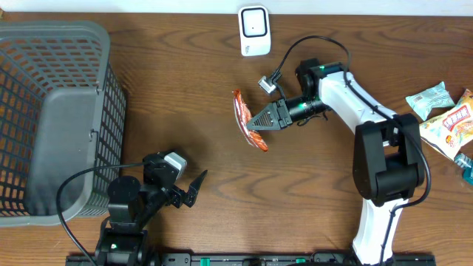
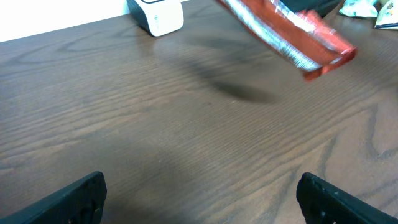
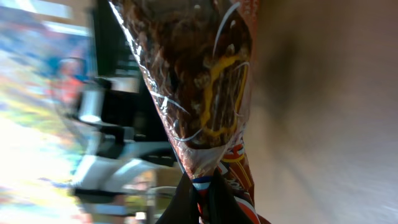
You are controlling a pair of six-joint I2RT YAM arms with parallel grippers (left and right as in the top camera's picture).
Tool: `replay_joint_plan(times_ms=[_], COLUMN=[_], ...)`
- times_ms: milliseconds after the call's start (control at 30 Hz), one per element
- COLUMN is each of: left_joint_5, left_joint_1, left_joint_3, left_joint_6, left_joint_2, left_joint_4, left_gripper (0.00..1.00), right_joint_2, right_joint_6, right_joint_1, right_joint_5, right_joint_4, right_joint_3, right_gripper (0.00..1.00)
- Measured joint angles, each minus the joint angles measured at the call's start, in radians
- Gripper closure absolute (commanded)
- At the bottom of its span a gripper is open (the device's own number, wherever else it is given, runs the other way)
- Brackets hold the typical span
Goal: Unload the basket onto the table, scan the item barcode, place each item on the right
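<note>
A red snack packet (image 1: 248,122) hangs on edge above the middle of the table, with my right gripper (image 1: 259,119) shut on its side. In the right wrist view the packet (image 3: 205,93) runs down the middle of the frame, its middle pinched between the dark fingertips (image 3: 183,202). The left wrist view shows the packet (image 2: 292,34) lifted over its shadow. The white barcode scanner (image 1: 253,30) stands at the table's far edge, beyond the packet; the scanner (image 2: 157,15) also appears top left in the left wrist view. My left gripper (image 1: 194,188) is open near the front edge, nothing between its fingers (image 2: 78,199).
A large grey mesh basket (image 1: 52,118) takes up the left side of the table. Several more snack packets (image 1: 447,118) lie at the right edge. The right arm's base (image 1: 384,170) stands front right.
</note>
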Motion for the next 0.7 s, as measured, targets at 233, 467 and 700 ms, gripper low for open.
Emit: replay_joint_plan(times_ms=[233,467,700], left_joint_5=[0.000,0.000,0.000], left_joint_1=[0.000,0.000,0.000], left_joint_3=[0.000,0.000,0.000], left_joint_6=[0.000,0.000,0.000], left_joint_2=[0.000,0.000,0.000], left_joint_4=[0.000,0.000,0.000], left_gripper=[0.02,0.02,0.02], right_joint_2=[0.000,0.000,0.000], right_joint_6=[0.250,0.524,0.658], right_joint_1=[-0.010,-0.010,-0.010], right_joint_5=[0.354,0.748,0.942], right_joint_4=[0.159,0.192,0.196], right_joint_3=[0.000,0.000,0.000], right_gripper=[0.99,0.99,0.99])
